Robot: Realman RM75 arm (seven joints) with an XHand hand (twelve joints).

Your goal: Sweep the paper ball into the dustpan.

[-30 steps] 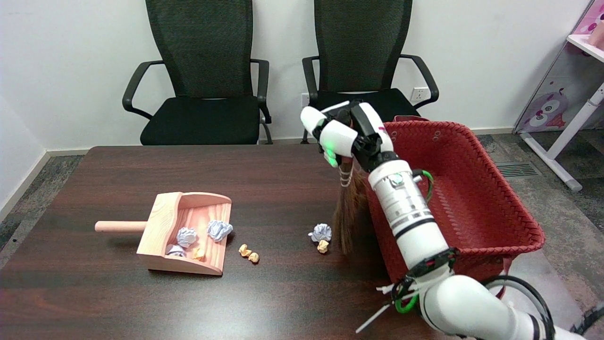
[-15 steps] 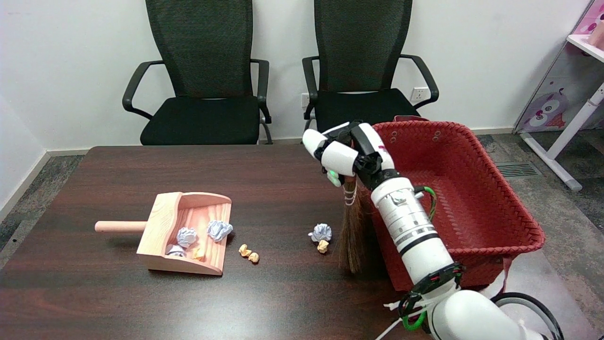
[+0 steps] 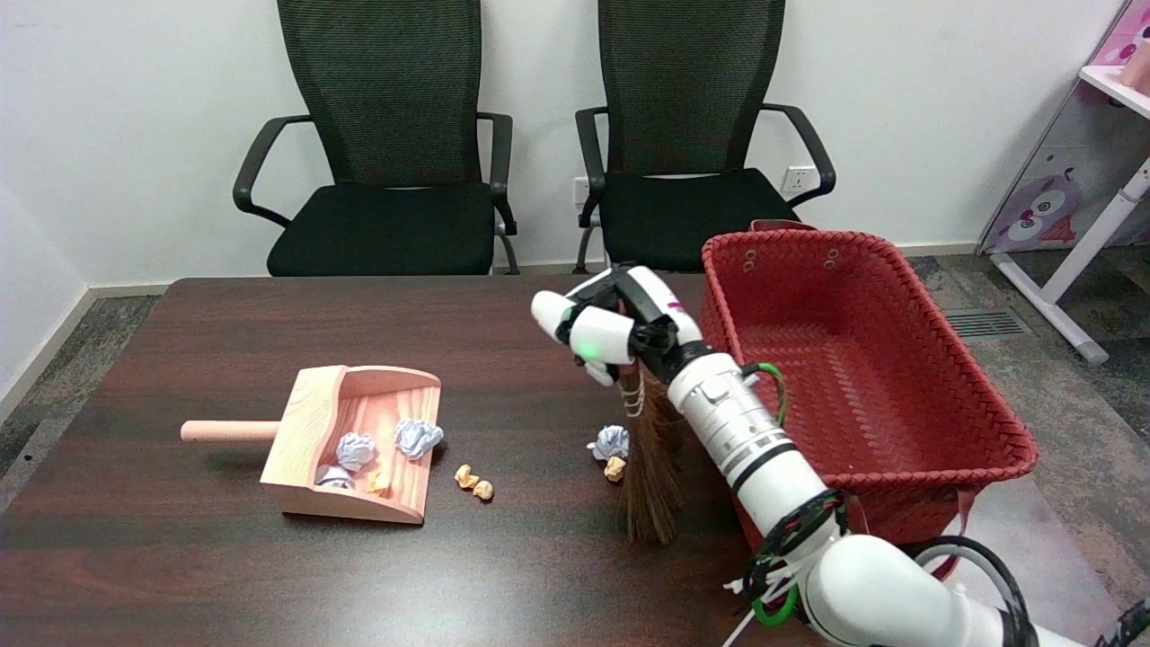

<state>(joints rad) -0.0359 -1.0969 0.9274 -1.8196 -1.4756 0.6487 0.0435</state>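
Paper ball (image 3: 613, 441): it is sitting on the table (image 3: 539, 359) well to the 3 o'clock side of the dustpan (image 3: 359, 445), with a small tan scrap (image 3: 615, 468) touching it at its 6 o'clock.
Broom (image 3: 649, 476): its bristles are standing just beside the ball at 3 o'clock, tips resting on or just above the wood; I cannot tell which.
Right hand (image 3: 615, 328): your fingers are wrapping tightly around the broom's top, so you are gripping it firmly.
Stroke: you are aiming toward 9 o'clock; I judge a low, steady drag with the tips on the wood is serving best.
Dustpan mouth: it is facing 3 o'clock, already holding balls, so you are steering straight in.
Obstacles: tan crumbs (image 3: 473, 479) are lying between ball and pan; expect them to ride along.
Basket (image 3: 862, 359): it is crowding your forearm at 3 o'clock.
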